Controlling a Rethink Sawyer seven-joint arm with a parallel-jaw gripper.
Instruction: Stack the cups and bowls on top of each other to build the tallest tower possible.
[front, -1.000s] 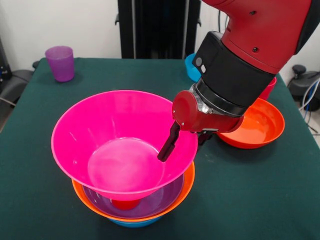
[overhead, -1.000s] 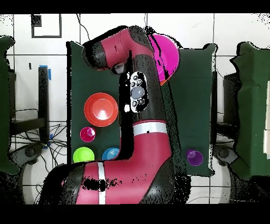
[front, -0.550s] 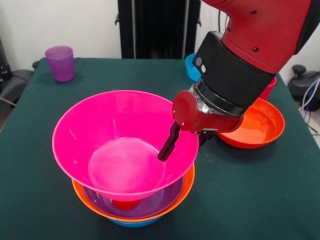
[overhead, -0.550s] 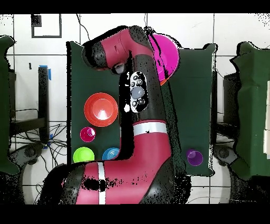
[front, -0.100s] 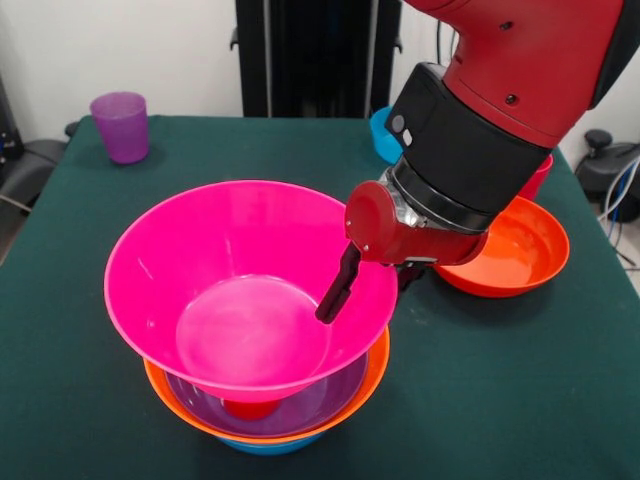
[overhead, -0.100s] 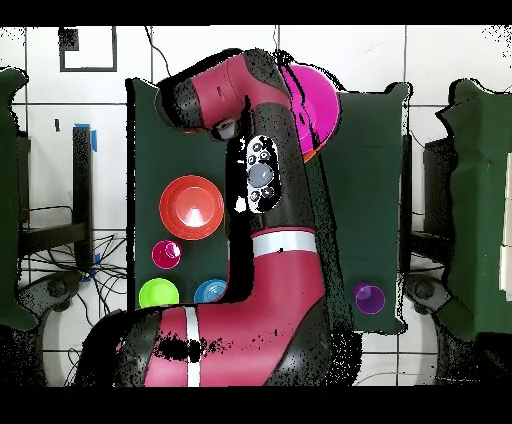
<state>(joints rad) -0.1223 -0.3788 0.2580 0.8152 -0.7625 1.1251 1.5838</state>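
No text, label, brand or number can be read anywhere (bowls, cups and arm included).

My gripper (front, -0.100s: 372, 282) straddles the rim of the big pink bowl (front, -0.100s: 230, 290), topping the tower (front, -0.100s: 262, 405) (purple, orange, blue bowls nested, a red cup under the pink); the red-orange bowl (front, -0.100s: 520, 250) sits just beside my wrist; the purple cup (front, -0.100s: 121, 126) stands well apart.
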